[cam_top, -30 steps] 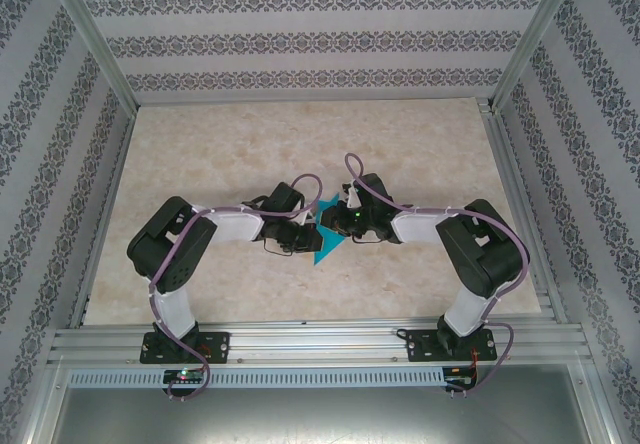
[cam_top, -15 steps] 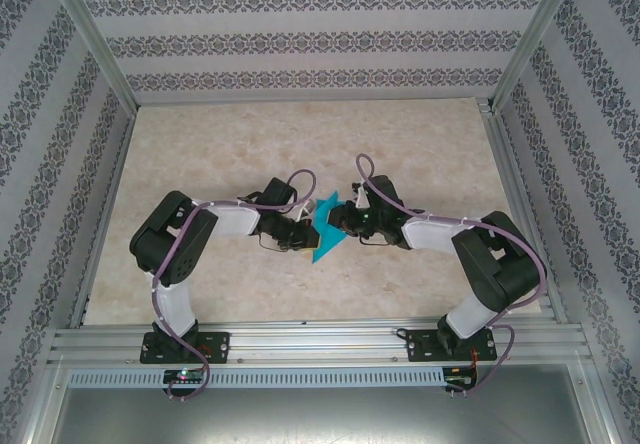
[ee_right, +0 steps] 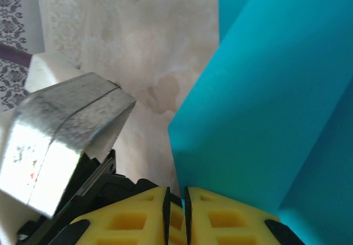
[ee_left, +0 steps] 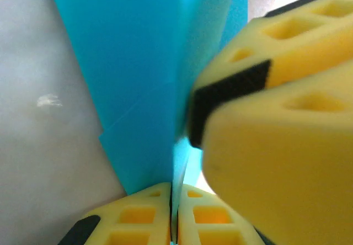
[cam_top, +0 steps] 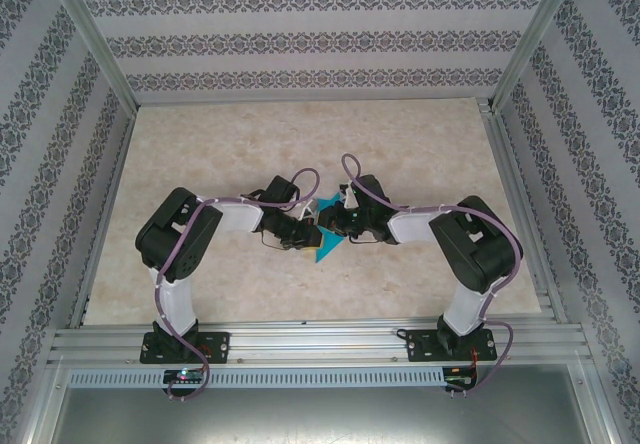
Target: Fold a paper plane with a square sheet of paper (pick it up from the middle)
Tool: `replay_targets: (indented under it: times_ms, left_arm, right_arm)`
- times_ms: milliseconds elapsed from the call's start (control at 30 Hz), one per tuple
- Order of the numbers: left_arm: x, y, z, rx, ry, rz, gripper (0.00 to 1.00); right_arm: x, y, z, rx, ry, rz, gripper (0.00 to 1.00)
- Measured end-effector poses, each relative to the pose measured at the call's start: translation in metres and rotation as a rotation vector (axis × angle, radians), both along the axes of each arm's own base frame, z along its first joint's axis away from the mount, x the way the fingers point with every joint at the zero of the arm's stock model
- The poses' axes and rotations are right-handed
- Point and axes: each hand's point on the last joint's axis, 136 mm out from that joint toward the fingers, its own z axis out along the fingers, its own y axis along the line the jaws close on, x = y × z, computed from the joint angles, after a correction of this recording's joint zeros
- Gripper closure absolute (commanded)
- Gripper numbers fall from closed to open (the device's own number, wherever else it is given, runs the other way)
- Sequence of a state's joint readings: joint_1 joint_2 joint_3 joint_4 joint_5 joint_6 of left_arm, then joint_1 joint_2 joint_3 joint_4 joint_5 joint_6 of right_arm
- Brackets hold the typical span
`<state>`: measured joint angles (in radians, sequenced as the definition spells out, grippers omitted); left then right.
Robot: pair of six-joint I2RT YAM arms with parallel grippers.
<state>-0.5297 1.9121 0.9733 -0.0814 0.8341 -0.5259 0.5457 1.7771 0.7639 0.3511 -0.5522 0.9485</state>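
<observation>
**Both grippers pinching the paper at mid-worktop**

I see the folded blue paper [cam_top: 322, 249] held between my two arms around the middle of the worktop [cam_top: 420, 144], slightly toward its near edge. The left gripper [ee_left: 171, 214] is clamped narrow on the paper's lower edge. The right gripper [ee_right: 175, 206] pinches it from the opposite side, and the two grippers nearly touch.

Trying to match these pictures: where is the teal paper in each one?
Top external: teal paper at centre of the table.
Left wrist: upper middle, table at left.
Right wrist: right half, table at left.
Shared landmark: the marbled table.
</observation>
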Motion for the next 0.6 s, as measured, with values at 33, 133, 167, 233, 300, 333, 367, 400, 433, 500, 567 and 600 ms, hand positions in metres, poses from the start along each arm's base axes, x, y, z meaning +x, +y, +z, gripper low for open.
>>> replay_targets:
  times_ms: [33,133,167,233,300,333,367,400,433,500,567,600]
  left_arm:
    - [0.0,0.0,0.0,0.001,0.0,-0.001,0.83]
    - [-0.001,-0.001,0.001,-0.006,0.002,-0.006,0.77]
    - [-0.001,-0.001,0.002,-0.01,0.003,-0.01,0.76]
    - [-0.001,-0.002,0.003,-0.013,0.005,-0.012,0.76]
    - [-0.001,-0.002,0.003,-0.013,0.005,-0.012,0.79]
    - [-0.002,-0.002,0.003,-0.013,0.006,-0.012,0.8]
    - [-0.002,-0.001,0.002,-0.011,0.008,-0.013,0.82]
    - [-0.003,0.0,0.002,-0.007,0.011,-0.011,0.84]
    - [-0.004,0.0,0.001,-0.003,0.013,-0.011,0.86]
    - [-0.005,0.002,-0.001,0.006,0.018,-0.008,0.86]
    - [-0.006,0.003,-0.002,0.007,0.019,-0.007,0.85]
    - [-0.006,0.003,-0.001,0.007,0.019,-0.007,0.82]
  right_arm:
    - [0.0,0.0,-0.002,-0.003,0.002,-0.002,0.83]
    - [0.001,-0.001,-0.009,-0.016,0.01,-0.009,0.83]
    - [0.001,-0.002,-0.011,-0.02,0.013,-0.011,0.83]
    - [0.002,-0.003,-0.013,-0.026,0.015,-0.016,0.83]
    - [0.002,-0.003,-0.013,-0.024,0.016,-0.019,0.83]
    - [0.002,-0.003,-0.012,-0.022,0.015,-0.021,0.83]
    - [0.003,-0.002,-0.012,-0.021,0.016,-0.022,0.83]
    - [0.003,-0.002,-0.012,-0.019,0.015,-0.023,0.83]
    - [0.003,-0.002,-0.011,-0.017,0.015,-0.024,0.83]
    - [0.004,-0.002,-0.011,-0.015,0.015,-0.025,0.83]
    - [0.004,-0.002,-0.011,-0.014,0.016,-0.027,0.83]
    - [0.004,-0.002,-0.011,-0.014,0.016,-0.027,0.83]
